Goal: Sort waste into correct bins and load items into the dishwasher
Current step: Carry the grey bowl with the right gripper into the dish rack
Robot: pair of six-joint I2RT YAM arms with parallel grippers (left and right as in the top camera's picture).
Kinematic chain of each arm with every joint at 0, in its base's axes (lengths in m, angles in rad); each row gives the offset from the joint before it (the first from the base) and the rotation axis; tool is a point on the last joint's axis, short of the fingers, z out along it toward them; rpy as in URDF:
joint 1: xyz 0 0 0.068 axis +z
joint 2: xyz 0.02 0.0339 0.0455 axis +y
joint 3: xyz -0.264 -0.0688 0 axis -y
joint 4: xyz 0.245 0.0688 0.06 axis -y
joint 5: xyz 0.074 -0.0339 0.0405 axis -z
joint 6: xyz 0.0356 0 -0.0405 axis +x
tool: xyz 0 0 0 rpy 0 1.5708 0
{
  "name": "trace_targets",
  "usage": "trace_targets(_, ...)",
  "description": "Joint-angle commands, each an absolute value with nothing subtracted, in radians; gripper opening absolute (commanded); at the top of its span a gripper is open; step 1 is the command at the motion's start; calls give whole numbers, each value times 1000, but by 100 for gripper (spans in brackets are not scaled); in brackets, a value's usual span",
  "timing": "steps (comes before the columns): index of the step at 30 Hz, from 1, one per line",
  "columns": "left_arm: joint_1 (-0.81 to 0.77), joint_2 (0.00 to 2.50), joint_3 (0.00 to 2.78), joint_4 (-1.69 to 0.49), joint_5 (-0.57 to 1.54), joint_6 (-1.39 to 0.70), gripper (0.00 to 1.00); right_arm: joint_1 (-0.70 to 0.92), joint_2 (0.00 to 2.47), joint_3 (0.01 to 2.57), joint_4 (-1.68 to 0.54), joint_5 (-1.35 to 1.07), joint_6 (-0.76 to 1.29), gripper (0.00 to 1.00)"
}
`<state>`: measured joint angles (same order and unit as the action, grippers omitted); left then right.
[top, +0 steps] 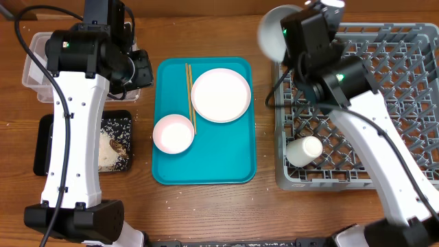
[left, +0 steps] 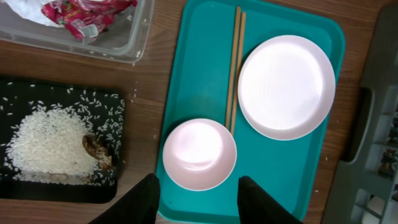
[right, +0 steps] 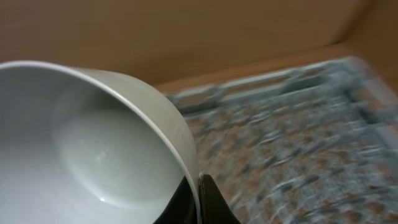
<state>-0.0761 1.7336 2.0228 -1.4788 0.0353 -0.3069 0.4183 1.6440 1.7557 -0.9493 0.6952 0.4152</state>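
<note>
My right gripper [right: 198, 200] is shut on the rim of a pale bowl [right: 93, 143], which it holds tilted in the air over the far-left corner of the grey dishwasher rack [top: 384, 103]; overhead the bowl [top: 273, 33] is blurred. A white cup [top: 304, 149] lies in the rack. My left gripper [left: 199, 199] hangs open near the far-left corner of the teal tray [left: 199, 74], which holds the second bowl, the chopsticks [left: 235, 62] and the white plate [left: 286, 86]. Rice [left: 43, 143] and a brown lump [left: 96, 151] lie in the black tray [left: 62, 93]. The red wrapper [left: 81, 15] and napkin [left: 22, 7] are in the clear tub [left: 118, 43].
Both bins sit at the left under the left arm [top: 75, 137]. The teal tray fills the middle, the rack the right side. A few rice grains are scattered on the wooden table [top: 267, 206] round the black tray.
</note>
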Motion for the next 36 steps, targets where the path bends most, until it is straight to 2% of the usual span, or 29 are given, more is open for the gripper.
trace_targets(1,-70,1734,2031,-1480,-12,-292,43,361,1744,1740,-899,976,392,4)
trace_targets(4,-70,1734,2031,-1472,-11,-292,43,319,1829,1740,-804,1026,303,4)
trace_targets(12,-70,1734,2031,-1468,-11,-296,43,296,2053,1740,-472,1220,-104,4)
trace_targets(23,-28,1734,2031,-1440,-10,-295,46,331,2137,1740,-609,1206,-35,4)
trace_targets(30,-25,1734,2031,-1438,-11,-295,64,388,2137,1740,-679,1107,-16,4)
trace_targets(35,-24,1734,2031,-1423,-15,-291,73,398,2137,1740,-751,1098,74,4)
trace_targets(36,-24,1734,2031,-1414,-16,-292,74,398,2137,1740,-774,1097,91,12)
